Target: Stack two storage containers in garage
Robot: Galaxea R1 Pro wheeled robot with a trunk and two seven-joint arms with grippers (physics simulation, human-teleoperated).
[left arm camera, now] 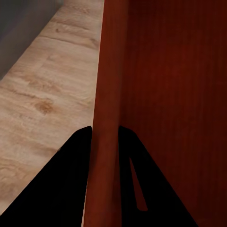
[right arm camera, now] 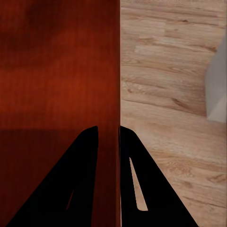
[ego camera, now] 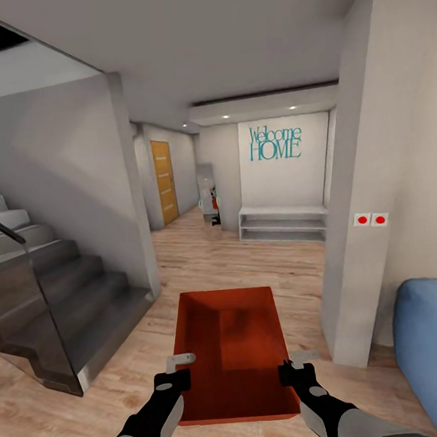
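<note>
An orange-red storage container (ego camera: 233, 353) hangs in front of me above the light wood plank floor, open side up and empty. My left gripper (ego camera: 174, 375) is shut on its left wall; the left wrist view shows that wall (left arm camera: 106, 94) pinched between the two black fingers (left arm camera: 61, 184). My right gripper (ego camera: 289, 370) is shut on the right wall, and the right wrist view has the wall's edge (right arm camera: 117, 85) between the fingers (right arm camera: 137, 184). I see a single container.
A grey staircase (ego camera: 59, 285) with a glass balustrade rises at the left. A white pillar (ego camera: 352, 233) and a blue sofa (ego camera: 432, 345) stand at the right. The hall ahead leads to an orange wooden door (ego camera: 164, 181) and a white shelf bench (ego camera: 282, 223).
</note>
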